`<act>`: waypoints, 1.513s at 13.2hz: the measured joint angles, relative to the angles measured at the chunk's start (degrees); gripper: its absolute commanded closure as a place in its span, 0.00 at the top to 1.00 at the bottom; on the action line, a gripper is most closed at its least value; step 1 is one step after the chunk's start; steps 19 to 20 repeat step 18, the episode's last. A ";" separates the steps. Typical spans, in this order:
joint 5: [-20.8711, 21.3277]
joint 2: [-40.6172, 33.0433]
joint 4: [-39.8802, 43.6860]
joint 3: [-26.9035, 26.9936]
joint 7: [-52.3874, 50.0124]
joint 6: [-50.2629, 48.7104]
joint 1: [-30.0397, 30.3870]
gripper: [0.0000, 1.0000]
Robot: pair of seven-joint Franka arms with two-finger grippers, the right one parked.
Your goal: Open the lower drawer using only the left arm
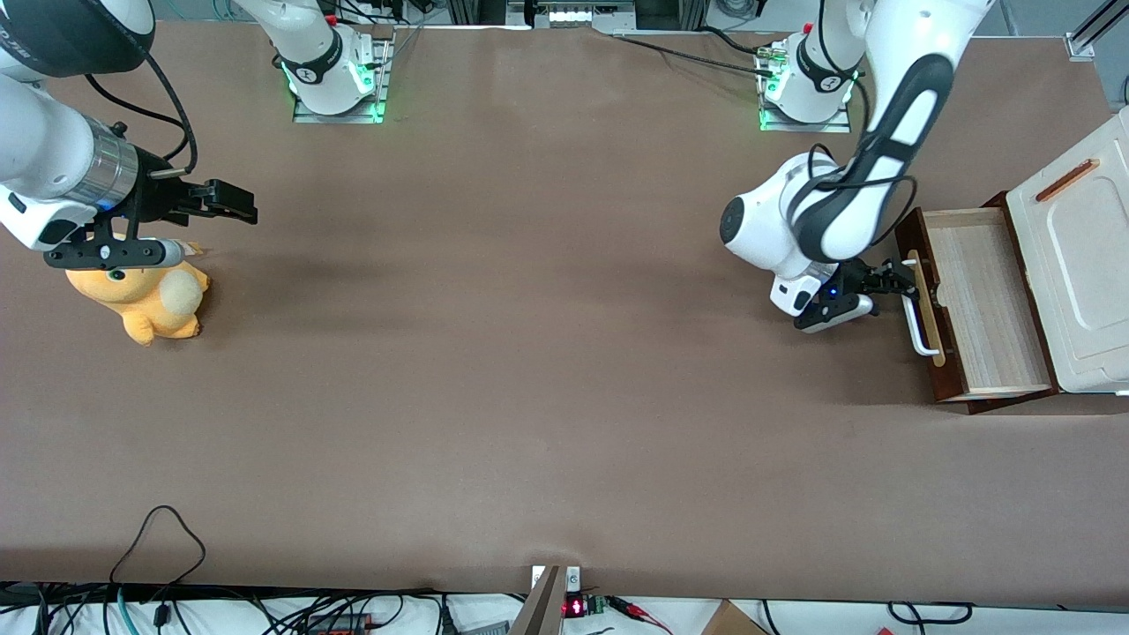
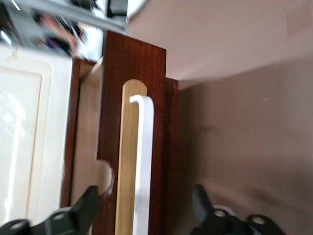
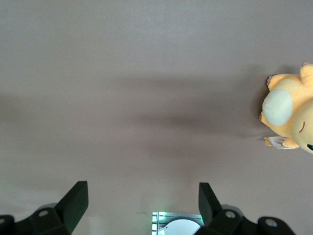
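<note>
The lower drawer (image 1: 988, 300) stands pulled out from under the cream-white cabinet top (image 1: 1089, 265), with its light wood inside showing. Its dark reddish-brown front (image 2: 156, 122) carries a white bar handle (image 1: 918, 310) (image 2: 143, 161) on a pale wood strip (image 2: 127, 161). The left arm (image 1: 847, 212) reaches down in front of the drawer. Its gripper (image 1: 893, 280) (image 2: 145, 208) is open at the handle's end farther from the front camera. One black finger (image 2: 87, 205) is on the drawer's inner side and the other (image 2: 203, 203) is over the table, so the handle lies between them untouched.
An orange plush toy (image 1: 150, 300) (image 3: 293, 117) lies toward the parked arm's end of the table. A small orange-brown strip (image 1: 1067, 179) sits on the cabinet top. Both arm bases (image 1: 807, 88) stand along the table edge farthest from the front camera.
</note>
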 measured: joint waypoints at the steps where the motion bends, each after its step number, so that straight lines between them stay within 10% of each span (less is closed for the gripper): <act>1: -4.96 -2.12 2.09 -0.19 2.32 0.33 -0.01 1.00; 10: -55.52 -18.66 22.20 7.37 38.68 -4.61 3.27 1.00; 14: -64.59 -20.48 23.06 14.33 53.92 -4.83 3.94 1.00; 20: -64.76 -20.60 23.08 14.49 55.89 -4.78 3.72 1.00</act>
